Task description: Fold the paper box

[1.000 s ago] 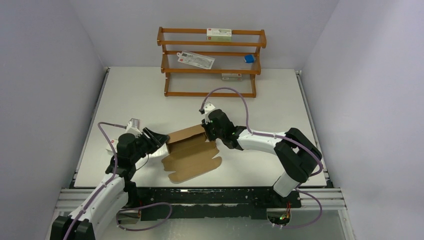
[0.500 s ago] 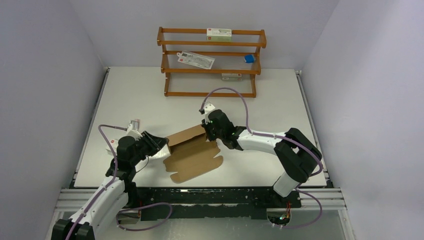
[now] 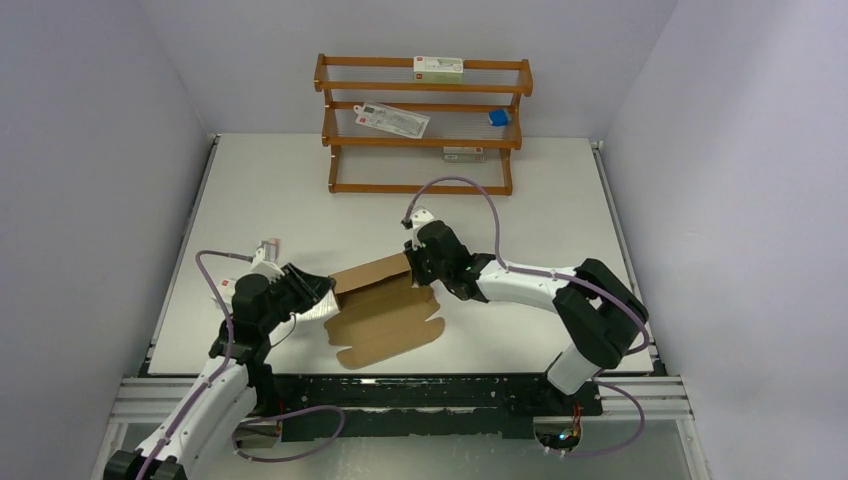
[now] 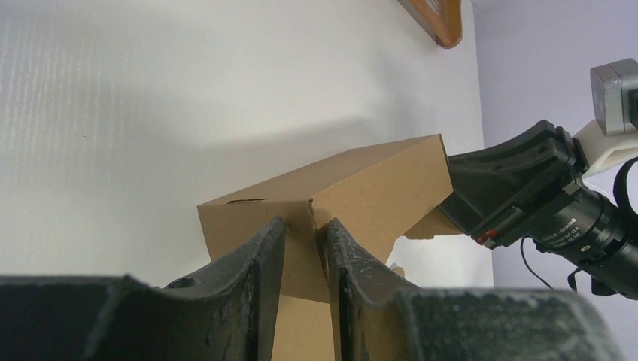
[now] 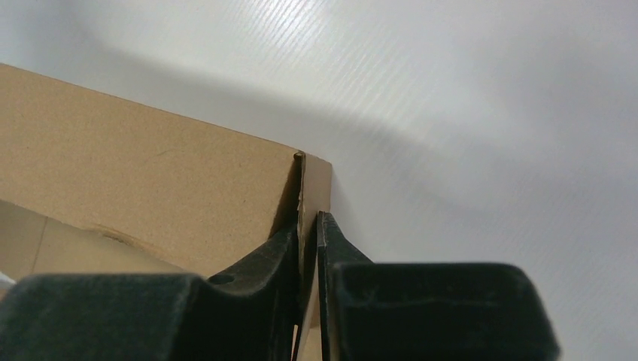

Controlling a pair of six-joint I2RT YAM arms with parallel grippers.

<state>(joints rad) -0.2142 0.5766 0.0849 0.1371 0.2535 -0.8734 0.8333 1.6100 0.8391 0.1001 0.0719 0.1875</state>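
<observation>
I have two claws, and both are at the plain brown cardboard box [image 3: 385, 322] in the middle of the white table [image 3: 290, 190]. The box is only half made. Its far wall stands up, and its near part lies flat on the table, toward me.

My left claw [image 4: 305, 226] is at the left end of the box. Its two black fingers [image 4: 263, 256] are nearly together, and they pinch the brown end wall between them.

My right claw [image 5: 308, 226] is at the right end. Its fingers [image 5: 278, 252] are almost shut, one on each side of the thin wall edge. I cannot tell if they squeeze it or only sit beside it.

The brown wooden shelf rack [image 3: 420, 187] stands at the far side, well apart from the box.
</observation>
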